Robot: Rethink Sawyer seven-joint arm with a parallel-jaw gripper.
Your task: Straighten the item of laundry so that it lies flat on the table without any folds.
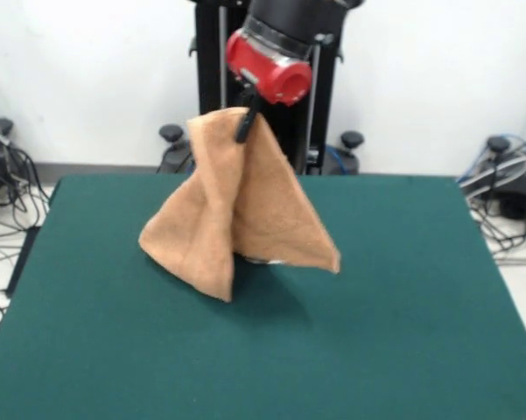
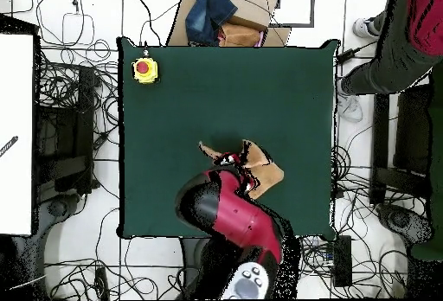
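Observation:
The orange-tan terry towel (image 1: 236, 210) hangs in a tent shape from one pinched corner, its lower folds draping down to the dark green table (image 1: 403, 306). My gripper (image 1: 244, 128) is shut on the towel's top corner, under the red wrist, above the table's far middle. In the overhead view the towel (image 2: 260, 169) shows only in part beside the red and black arm, which hides the gripper. The woven band does not show, but a bit of the white label does.
A yellow box with a red button (image 2: 144, 69) stands at one table corner in the overhead view. A person (image 2: 398, 38) stands beside the table's edge. Cardboard and blue cloth (image 2: 216, 16) lie off the table. Cables cover the floor around.

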